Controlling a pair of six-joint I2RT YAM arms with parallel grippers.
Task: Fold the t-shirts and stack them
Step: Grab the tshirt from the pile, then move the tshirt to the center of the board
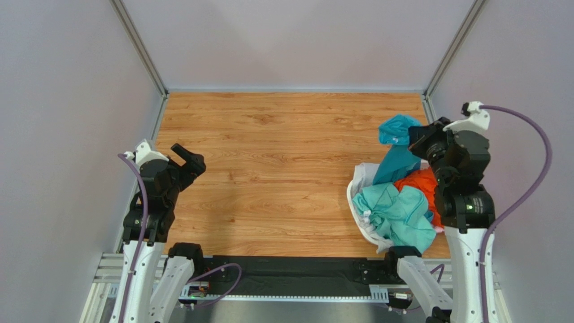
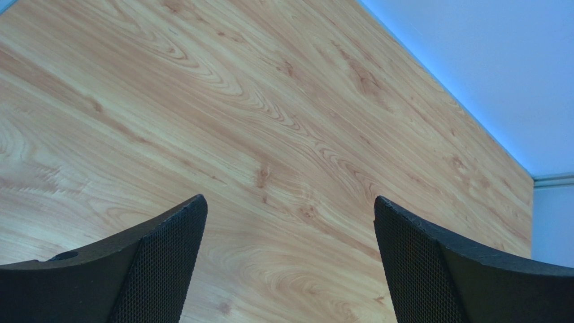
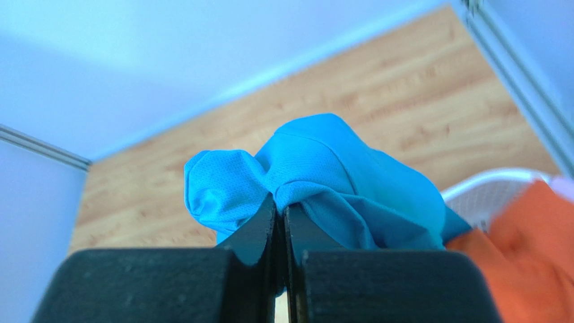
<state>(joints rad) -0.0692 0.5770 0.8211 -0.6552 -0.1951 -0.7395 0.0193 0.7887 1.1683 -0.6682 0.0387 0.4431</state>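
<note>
My right gripper (image 1: 416, 139) is shut on a bunched fold of the teal-blue t-shirt (image 1: 397, 145) and holds it lifted above the basket. In the right wrist view the cloth (image 3: 323, 175) is pinched between the closed fingertips (image 3: 279, 205). The shirt's lower part trails down into the pile. A mint green t-shirt (image 1: 397, 215) lies on top of the pile, an orange one (image 1: 421, 185) beside it, and white cloth (image 1: 366, 173) at the left. My left gripper (image 1: 188, 158) is open and empty above bare table at the far left, as the left wrist view (image 2: 290, 222) shows.
The white laundry basket (image 1: 360, 222) sits at the table's right front, mostly hidden by the shirts; its rim also shows in the right wrist view (image 3: 492, 192). The wooden table (image 1: 283, 168) is walled in on the left, back and right.
</note>
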